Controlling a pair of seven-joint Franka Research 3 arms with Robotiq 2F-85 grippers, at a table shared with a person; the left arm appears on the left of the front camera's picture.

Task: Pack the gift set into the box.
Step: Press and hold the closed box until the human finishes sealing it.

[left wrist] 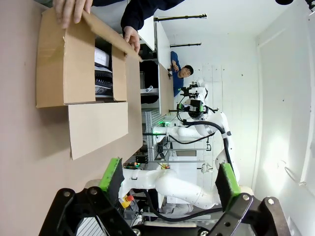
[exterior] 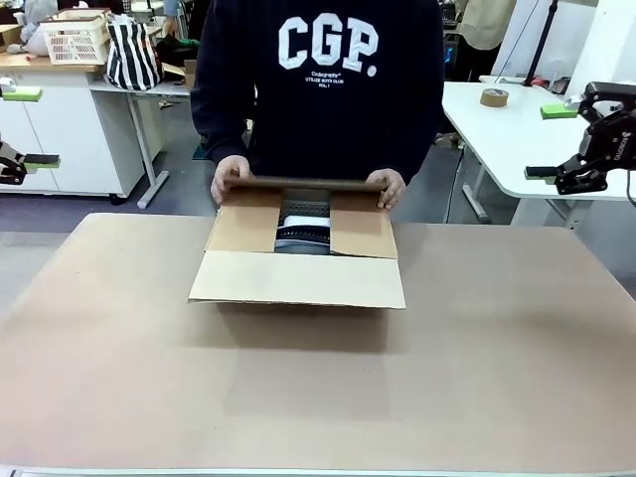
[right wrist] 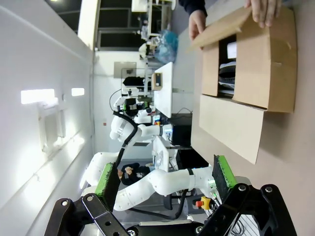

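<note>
Where the black-and-white banded gift set lies inside the brown corrugated carton, near the tabletop's far edge, a person's hands hold the far flap; my black, green-padded left gripper and right gripper are spread, empty.

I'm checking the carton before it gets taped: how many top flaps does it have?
4: two side flaps folded inward, one flap out toward the robot, one in the person's hands.
</note>
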